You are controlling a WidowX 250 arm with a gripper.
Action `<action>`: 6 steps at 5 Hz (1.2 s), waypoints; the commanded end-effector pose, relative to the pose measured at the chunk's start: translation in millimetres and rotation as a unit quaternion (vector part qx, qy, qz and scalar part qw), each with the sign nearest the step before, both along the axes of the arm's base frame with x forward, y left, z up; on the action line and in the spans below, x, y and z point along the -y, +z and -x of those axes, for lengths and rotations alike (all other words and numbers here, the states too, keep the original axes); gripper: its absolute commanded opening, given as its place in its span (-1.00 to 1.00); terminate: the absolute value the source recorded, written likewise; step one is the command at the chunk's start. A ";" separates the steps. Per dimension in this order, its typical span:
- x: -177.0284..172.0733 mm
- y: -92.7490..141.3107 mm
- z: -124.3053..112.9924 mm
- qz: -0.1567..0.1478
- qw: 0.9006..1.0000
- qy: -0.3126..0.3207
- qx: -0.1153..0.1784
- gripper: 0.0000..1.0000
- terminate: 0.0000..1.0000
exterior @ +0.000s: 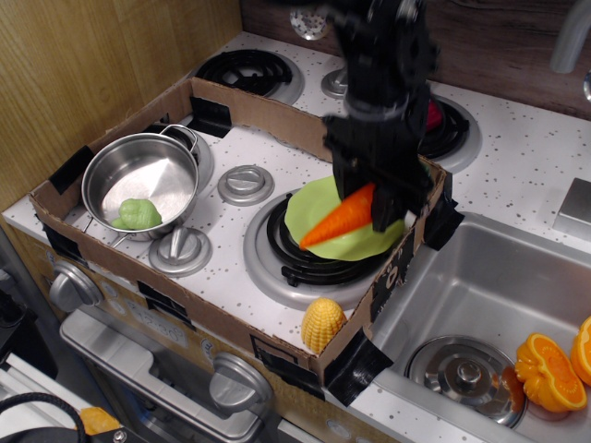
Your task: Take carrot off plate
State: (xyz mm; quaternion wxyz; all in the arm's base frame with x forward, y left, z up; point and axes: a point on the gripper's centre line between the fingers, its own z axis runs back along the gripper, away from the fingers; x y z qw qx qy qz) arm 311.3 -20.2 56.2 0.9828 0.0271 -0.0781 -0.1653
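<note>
Nearest us, a yellow corn piece [322,323] sits against the near cardboard wall [185,314], and orange fruit halves [552,369] lie in the sink [480,305] to the right. A step farther in, the lime-green plate [319,208] rests on the black burner grate [295,263], seemingly tipped up a little on its far-left side.

Over the plate we see the carrot [337,218], its thick end gripped in the gripper [377,196] and its point slanting down to the left. The jaws are closed narrowly around that thick end, and the carrot looks to be clear of the plate, though we cannot be sure the tip is not grazing it.

We judge the carrot to be light, stiff, hollow plastic with a smooth, slippery taper. A hold at the thick end suits it, since a grip on the taper could squeeze it out sideways.

To the far left, a steel pot [143,180] holds a small green lump [138,214].
</note>
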 end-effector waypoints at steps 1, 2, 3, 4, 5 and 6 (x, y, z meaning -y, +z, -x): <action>-43.8 66.6 -40.9 -0.072 0.992 -0.101 0.021 -1.00 -1.00; -77.3 65.7 -61.1 -0.076 0.975 -0.211 -0.002 -1.00 -1.00; -110.4 58.8 -70.0 -0.085 0.948 -0.305 -0.029 -1.00 -1.00; -133.4 48.3 -69.5 -0.094 0.932 -0.347 -0.033 -1.00 -1.00; -155.5 37.1 -64.8 -0.095 0.911 -0.401 -0.007 -1.00 -1.00; -164.9 31.5 -58.6 -0.100 0.885 -0.454 0.004 -1.00 -1.00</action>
